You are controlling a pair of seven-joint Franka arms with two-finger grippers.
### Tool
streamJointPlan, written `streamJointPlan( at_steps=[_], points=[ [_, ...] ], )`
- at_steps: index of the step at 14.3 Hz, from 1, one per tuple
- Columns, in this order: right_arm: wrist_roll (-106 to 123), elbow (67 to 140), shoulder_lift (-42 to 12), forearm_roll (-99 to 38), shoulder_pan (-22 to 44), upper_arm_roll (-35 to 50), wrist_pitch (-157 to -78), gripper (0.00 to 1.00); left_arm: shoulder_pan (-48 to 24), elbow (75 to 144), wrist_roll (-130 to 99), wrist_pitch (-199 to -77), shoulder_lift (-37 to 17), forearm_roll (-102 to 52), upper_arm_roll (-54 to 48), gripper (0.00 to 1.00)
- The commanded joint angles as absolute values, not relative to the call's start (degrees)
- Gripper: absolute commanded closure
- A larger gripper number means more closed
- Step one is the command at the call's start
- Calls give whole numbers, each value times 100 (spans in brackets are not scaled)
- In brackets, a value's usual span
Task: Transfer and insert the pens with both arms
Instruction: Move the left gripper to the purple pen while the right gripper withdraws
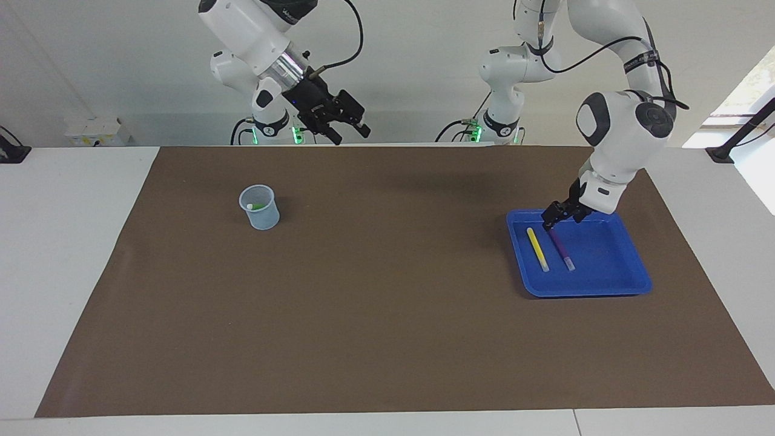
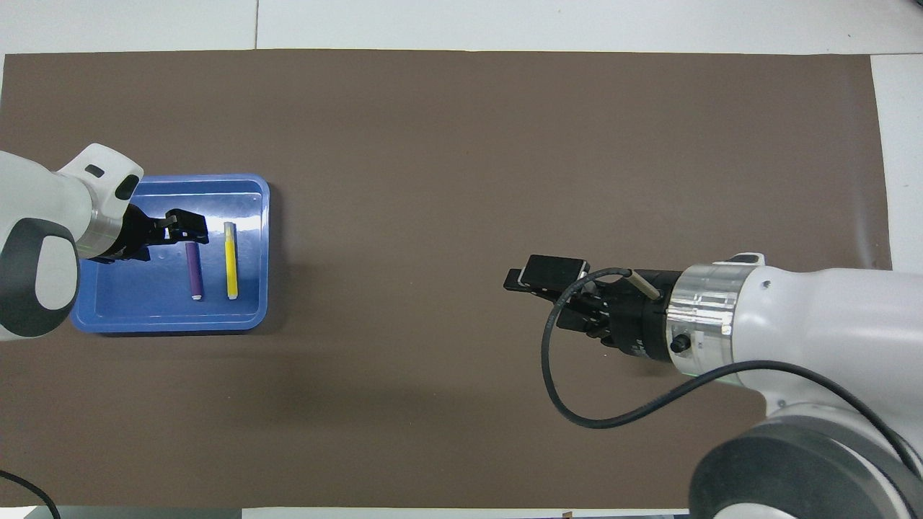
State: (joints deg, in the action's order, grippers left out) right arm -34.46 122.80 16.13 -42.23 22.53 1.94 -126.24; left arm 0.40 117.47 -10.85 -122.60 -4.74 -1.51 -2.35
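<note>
A yellow pen (image 1: 537,249) (image 2: 231,261) and a purple pen (image 1: 562,248) (image 2: 193,268) lie flat side by side in a blue tray (image 1: 605,257) (image 2: 130,303) toward the left arm's end of the table. My left gripper (image 1: 550,225) (image 2: 189,232) is above the tray, over the purple pen's end nearer to the robots. A green pen (image 1: 257,206) stands inside a pale translucent cup (image 1: 260,209) toward the right arm's end. My right gripper (image 1: 350,134) (image 2: 520,277) is raised, open and empty, and hides the cup in the overhead view.
A brown mat (image 1: 387,315) (image 2: 461,144) covers most of the white table (image 1: 72,254). A small white box (image 1: 94,132) sits at the table's edge near the right arm's base.
</note>
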Motion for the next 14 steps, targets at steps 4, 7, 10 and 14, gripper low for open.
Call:
streamJointPlan(
  at_steps=[4, 7, 10, 14],
  points=[
    [-3621, 12313, 1345, -4808, 2610, 211, -13272, 0, 343, 11549, -440, -13270, -1387, 202, -290, 7],
    [-3630, 12331, 1354, -4799, 2628, 255, -13271, 0, 343, 11593, -431, -13254, -1572, 202, -290, 19],
    [-3630, 12340, 1354, -4799, 2628, 325, -13289, 0, 343, 11549, -422, -12808, -1626, 193, -307, 30],
    [-3656, 12331, 1214, -4799, 2907, 343, -13622, 0, 351, 11470, -431, -12489, -1626, 114, -308, 36]
  ],
)
